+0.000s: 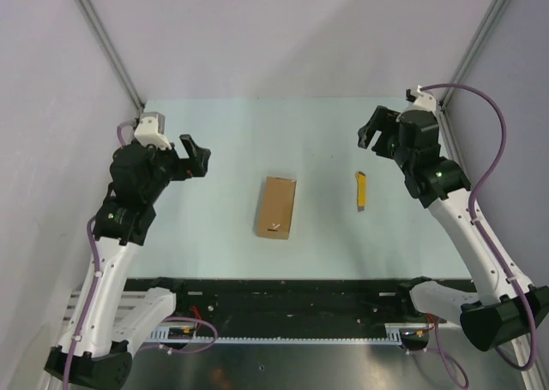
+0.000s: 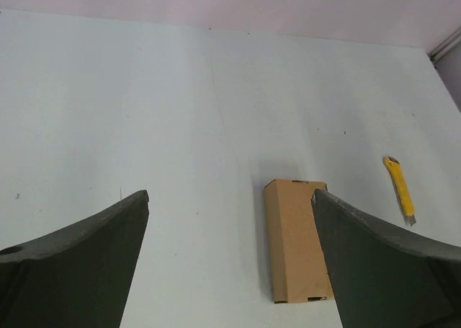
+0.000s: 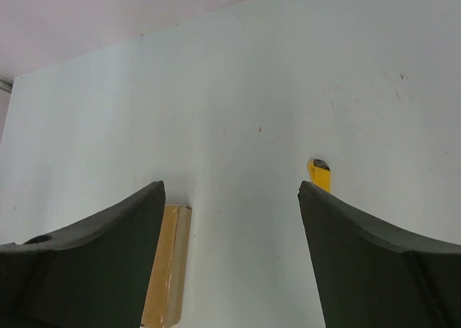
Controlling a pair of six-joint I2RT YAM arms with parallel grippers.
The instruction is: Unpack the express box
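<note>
The express box (image 1: 276, 207), a small oblong brown carton with a white mark near its near end, lies flat and closed at the table's middle. It also shows in the left wrist view (image 2: 294, 238) and partly in the right wrist view (image 3: 167, 264). A slim yellow-and-black utility knife (image 1: 362, 191) lies to its right; it also shows in the left wrist view (image 2: 400, 189) and the right wrist view (image 3: 319, 174). My left gripper (image 1: 195, 157) is open and empty, raised left of the box. My right gripper (image 1: 371, 136) is open and empty, raised above the knife's far end.
The pale table (image 1: 214, 150) is closed in by grey walls at the back and sides, with metal frame posts (image 1: 107, 43) in the corners. A black rail (image 1: 283, 309) runs along the near edge by the arm bases.
</note>
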